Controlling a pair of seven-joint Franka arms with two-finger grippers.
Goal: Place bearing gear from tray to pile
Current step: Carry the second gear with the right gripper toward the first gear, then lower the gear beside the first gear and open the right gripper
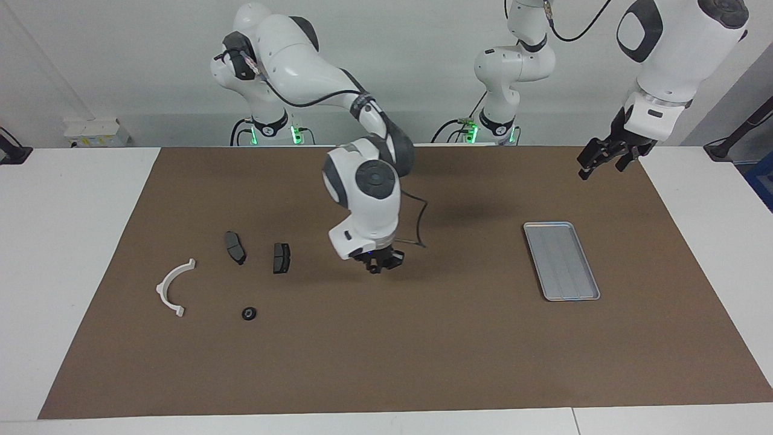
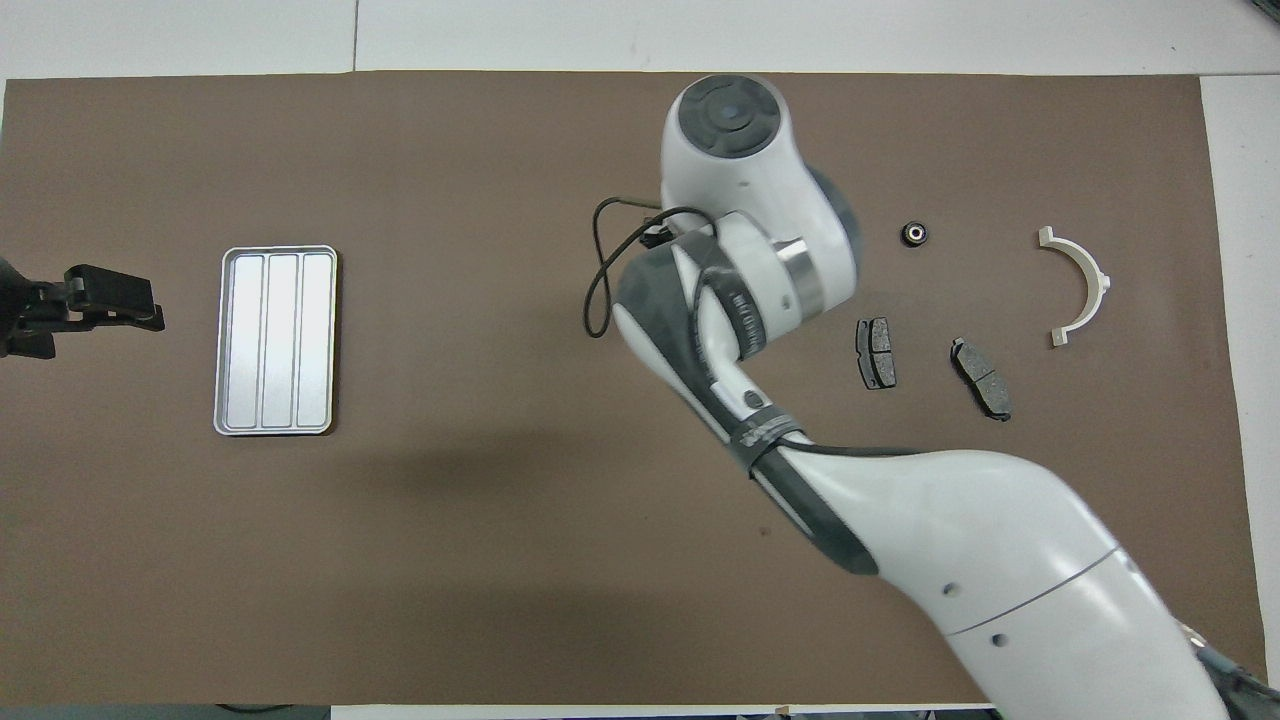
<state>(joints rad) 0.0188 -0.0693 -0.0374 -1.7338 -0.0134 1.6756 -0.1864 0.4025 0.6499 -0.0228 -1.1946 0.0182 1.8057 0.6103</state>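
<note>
Tray: bare, at 3 o'clock.
Pile: at 9 o'clock, one bearing gear beside it.
Right gripper: pressed shut over mat centre; contents unclear to us, so a small gear may slip.
Left gripper: spread, waiting.
</note>
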